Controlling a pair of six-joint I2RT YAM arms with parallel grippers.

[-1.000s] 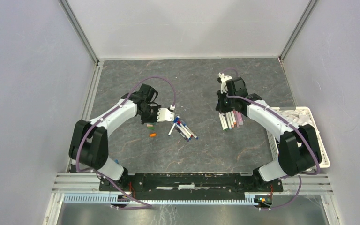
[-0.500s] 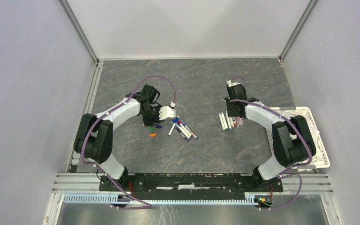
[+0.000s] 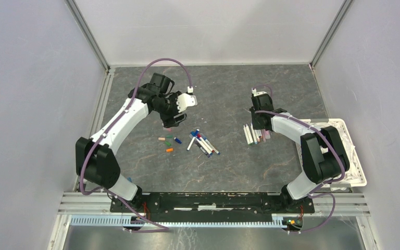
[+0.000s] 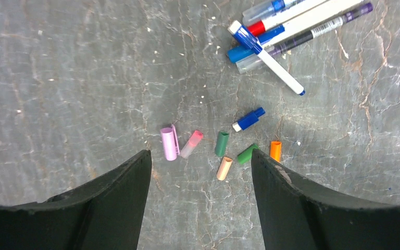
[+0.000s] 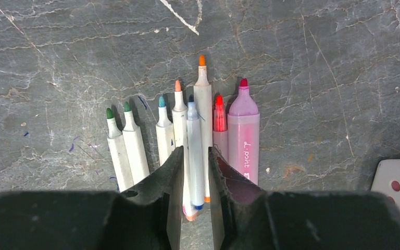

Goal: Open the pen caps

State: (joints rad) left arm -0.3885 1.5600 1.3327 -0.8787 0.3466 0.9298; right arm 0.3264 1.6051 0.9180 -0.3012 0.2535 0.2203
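Observation:
Several loose pen caps lie in a cluster on the grey table: purple [image 4: 169, 144], pink [image 4: 191, 144], green [image 4: 222, 143], blue [image 4: 249, 119], orange [image 4: 275, 150] and peach [image 4: 224, 168]. My left gripper [image 4: 200, 156] hangs open above them, holding nothing. From above, the cluster of caps [image 3: 169, 140] sits just in front of the left gripper [image 3: 171, 123]. Capped pens [image 4: 271, 31] lie in a pile beside the caps. A row of uncapped pens [image 5: 179, 130] lies to the right. My right gripper [image 5: 196, 152] is narrowly open around a blue-tipped pen [image 5: 194, 135] resting on that row.
A fat pink highlighter [image 5: 243, 135] closes the row of uncapped pens on the right. A white perforated basket [image 3: 355, 156] with white cloth in it stands at the table's right edge. Grey walls enclose the table on three sides.
My left gripper opened, rose and drew back toward the far side, uncovering more caps. My right gripper came down onto the row of uncapped pens and its jaws parted slightly.

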